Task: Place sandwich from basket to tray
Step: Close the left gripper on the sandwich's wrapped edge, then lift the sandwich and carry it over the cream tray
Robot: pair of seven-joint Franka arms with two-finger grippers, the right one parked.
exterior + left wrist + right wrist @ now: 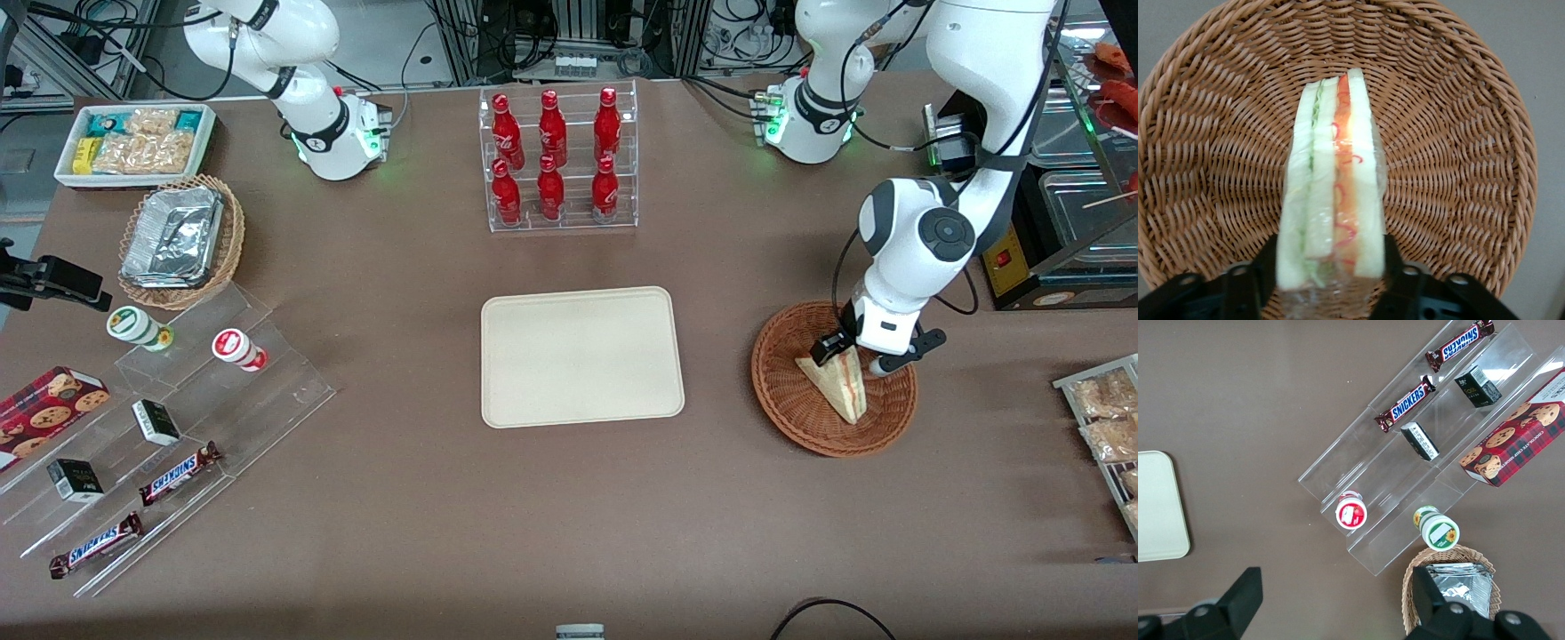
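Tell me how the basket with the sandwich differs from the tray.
The basket is round, reddish-brown wicker; the tray is rectangular, smooth and cream. The basket holds the sandwich, with the gripper down around it; the tray is bare. The basket lies toward the working arm's end. Both rest on the table.

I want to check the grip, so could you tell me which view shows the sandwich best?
The left wrist view: the sandwich is large in its middle, the gripper straddling it in the basket. The front view shows it small; the right wrist view misses it.

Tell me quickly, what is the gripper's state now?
Gripper: down in the basket, shut on the sandwich.
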